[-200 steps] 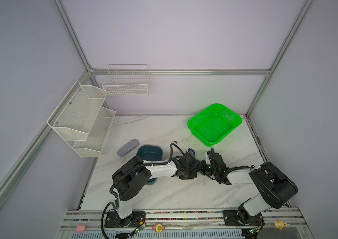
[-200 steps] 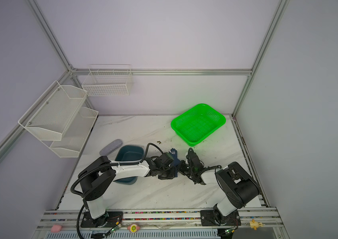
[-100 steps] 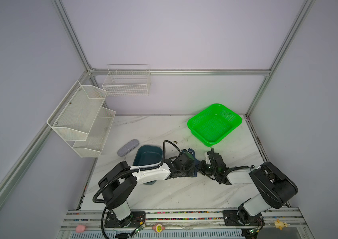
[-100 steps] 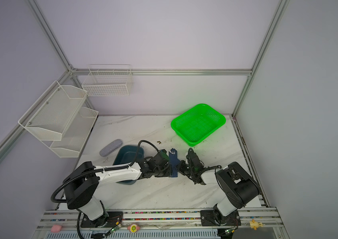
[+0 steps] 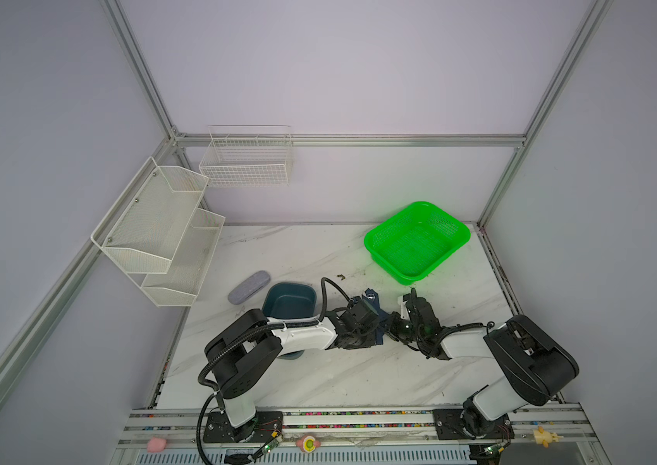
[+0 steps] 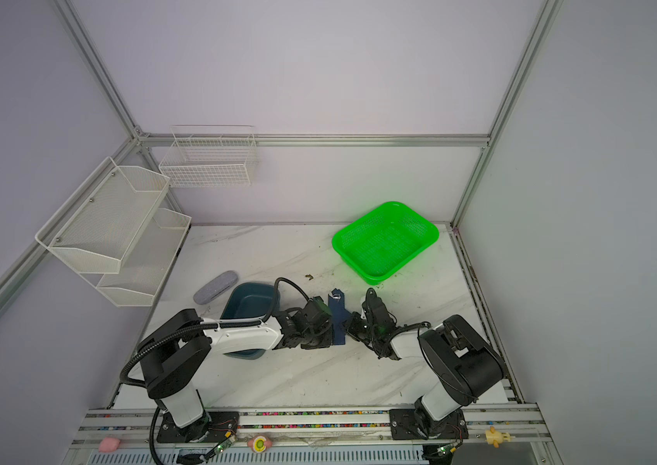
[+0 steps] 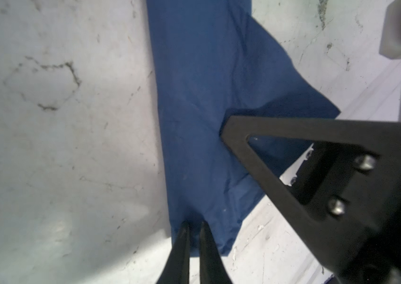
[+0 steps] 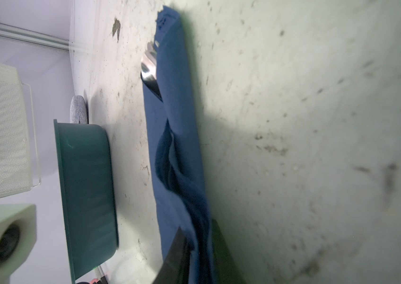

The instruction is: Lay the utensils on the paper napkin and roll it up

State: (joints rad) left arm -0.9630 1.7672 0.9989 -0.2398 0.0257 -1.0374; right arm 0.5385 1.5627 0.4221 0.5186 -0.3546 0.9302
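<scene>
Left arm [image 5: 302,334] shifts back; left pincer [image 7: 193,227] is shut over the paper napkin [image 7: 194,98], only the right pincer pinches it; a tug could unroll it

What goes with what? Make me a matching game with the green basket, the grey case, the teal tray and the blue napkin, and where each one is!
Things
1. green basket
2. grey case
3. teal tray
4. blue napkin

Places
A. partly under the left arm
B. far right corner of the table
C. bundled long and thin, mid-table
D. just left of the tray in both top views

Pairs: 1-B, 2-D, 3-A, 4-C
</scene>
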